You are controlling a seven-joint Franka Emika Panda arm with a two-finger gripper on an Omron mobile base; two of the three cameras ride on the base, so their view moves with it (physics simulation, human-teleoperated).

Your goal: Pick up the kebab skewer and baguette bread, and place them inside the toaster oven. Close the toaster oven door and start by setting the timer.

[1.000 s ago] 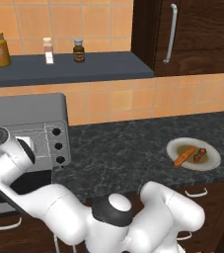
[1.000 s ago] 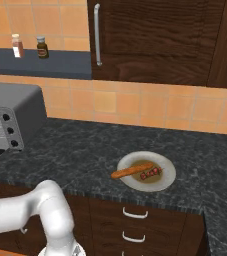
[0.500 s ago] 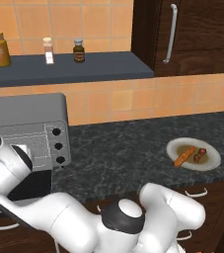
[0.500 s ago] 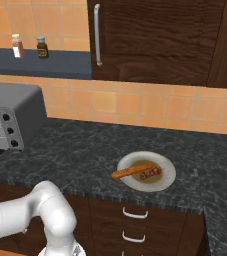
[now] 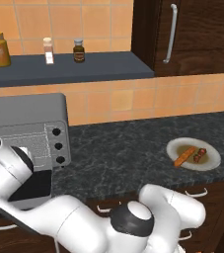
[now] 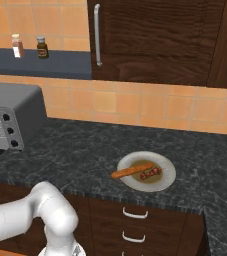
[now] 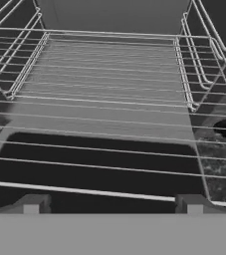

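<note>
The toaster oven (image 5: 27,121) stands at the counter's left end, with three black knobs (image 5: 58,146) in a column. Its dark door (image 5: 34,187) hangs open below the front. My gripper (image 7: 112,204) is open, with nothing between its tips, and looks straight along the wire rack (image 7: 109,79) into the oven's cavity. My wrist sits right in front of the oven's opening in the left base view. Far to the right, the baguette bread (image 5: 184,156) (image 6: 131,171) and the kebab skewer (image 5: 199,154) (image 6: 150,173) lie side by side on a plate.
The white plate (image 5: 209,163) (image 6: 168,175) rests near the counter's front edge on dark stone. A shelf (image 5: 84,70) above the backsplash carries three jars. A dark wall cabinet (image 6: 150,40) with a long handle hangs at the right. Drawers run below the counter.
My wrist has sunk a little lower in front of the oven and the elbow has swung slightly right. The plate and the food on it have not moved.
</note>
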